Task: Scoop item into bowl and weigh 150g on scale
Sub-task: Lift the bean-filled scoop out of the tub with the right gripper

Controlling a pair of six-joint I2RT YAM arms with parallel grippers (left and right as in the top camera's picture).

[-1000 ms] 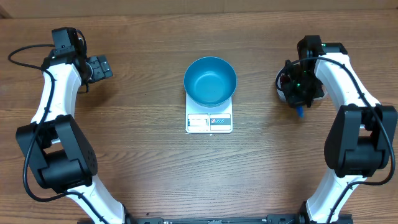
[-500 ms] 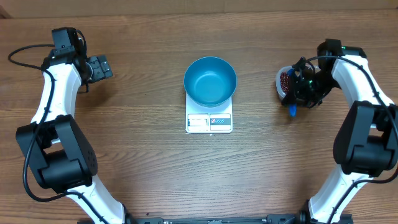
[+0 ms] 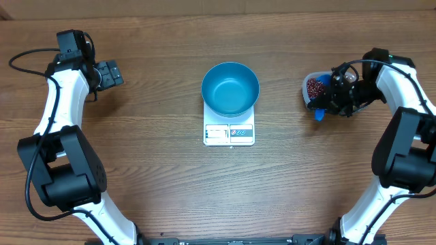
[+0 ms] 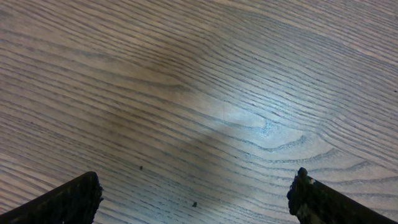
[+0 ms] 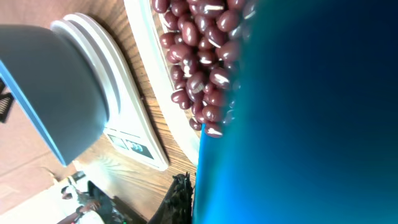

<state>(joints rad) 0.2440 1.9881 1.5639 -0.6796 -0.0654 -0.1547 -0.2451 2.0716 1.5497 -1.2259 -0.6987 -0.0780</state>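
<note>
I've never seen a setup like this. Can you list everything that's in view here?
round deep glossy bowl: one, blue, on the scale, empty
flat square kitchen scale: one, white, table centre
small oval beans: many, dark red-brown, heaped in the tub
clear plastic tub: one, transparent, right side of the table
small plastic scoop: one, blue, held at the tub
wooden table: one, brown, under everything
left gripper: one, black, open, far left, empty
right gripper: one, black, shut on the scoop

A glossy blue plastic scoop point(image 5: 311, 112) is filling the view close against the gripper. At its edge, small dark red-brown beans point(image 5: 199, 56) are lying heaped in a clear plastic tub point(image 5: 149, 62). Farther out, a round blue bowl point(image 5: 50, 87) is sitting on a flat white scale point(image 5: 134, 134).
</note>
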